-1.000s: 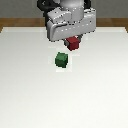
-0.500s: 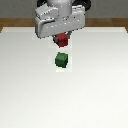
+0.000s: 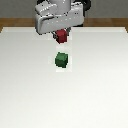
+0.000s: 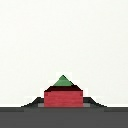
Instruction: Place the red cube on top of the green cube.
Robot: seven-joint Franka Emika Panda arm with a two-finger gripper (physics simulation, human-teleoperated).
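Dark-red cube (image 3: 61, 36), plain and unpatterned, dark-green cube (image 3: 62, 60), likewise plain, light-grey gripper (image 3: 60, 33) body with black upper parts, white unmarked table (image 3: 30, 90), brown wood-toned strip (image 3: 15, 22) behind the table's far edge

White counter (image 3: 30, 85) fills most of exterior view, surface plain, matte, evenly lit. Far edge of counter runs straight across upper part of frame. Beyond it, brown wood-toned floor strip (image 3: 15, 24), darker band above. Soft shadows on counter, light diffuse. Wrist view: same white counter surface (image 4: 64, 35), uniform, featureless, bright.
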